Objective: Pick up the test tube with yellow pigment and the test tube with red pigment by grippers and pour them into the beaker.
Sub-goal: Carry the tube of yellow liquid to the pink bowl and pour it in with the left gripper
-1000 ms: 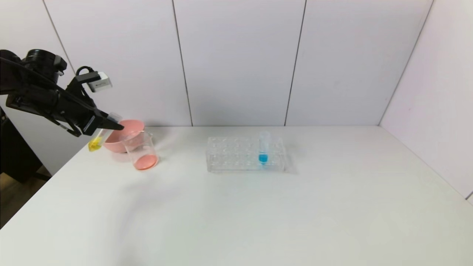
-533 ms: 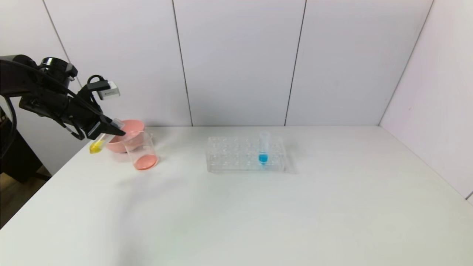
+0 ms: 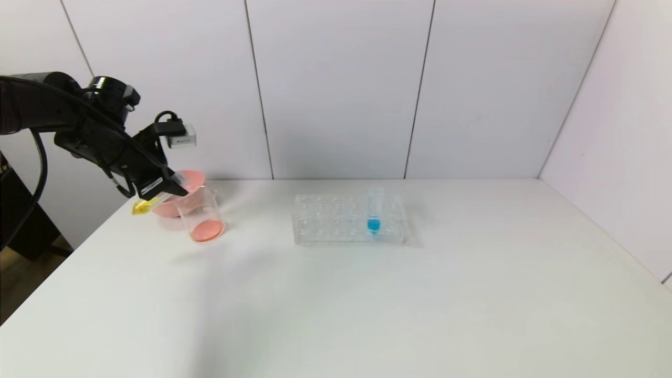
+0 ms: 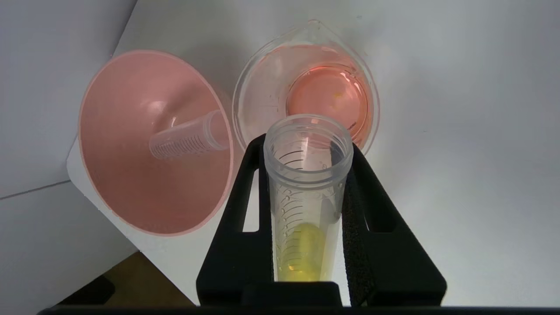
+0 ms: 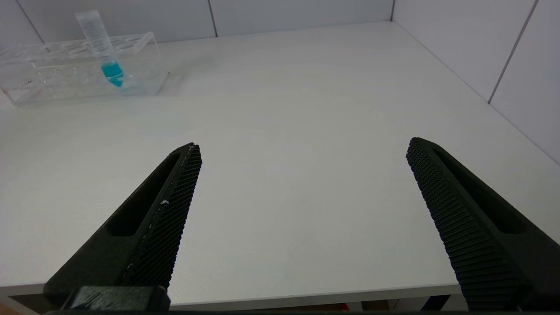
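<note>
**Colleague:** What's my left arm holding right now?

**Me:** My left pincer [image 3: 167, 189] is clenched on the yellow tube [image 4: 306, 192], one black finger [image 4: 238, 218] on each side of it. The tube is tipped well over, its open mouth toward the beaker [image 3: 202, 214] and its closed end out over the left part of the worktop [image 3: 367, 304]. The yellow liquid [image 4: 302, 251] sits near the closed end, back between the fingers.

**Colleague:** And the beaker?

**Me:** It stands upright at the far left of the worktop with a shallow red-orange layer in the bottom. Just beside it, touching or nearly so, is the pink bowl [image 4: 131, 183], and an empty clear tube [image 4: 188, 140] lies inside that bowl.

**Colleague:** Anything else on the worktop?

**Me:** A clear rack [image 3: 349, 219] near the middle, well apart from the beaker, with one blue tube [image 3: 374, 212] standing in it.

**Colleague:** The right arm?

**Me:** My right pincer [image 5: 304, 183] is released, fingers spread wide, held up at the near edge of the worktop.
</note>
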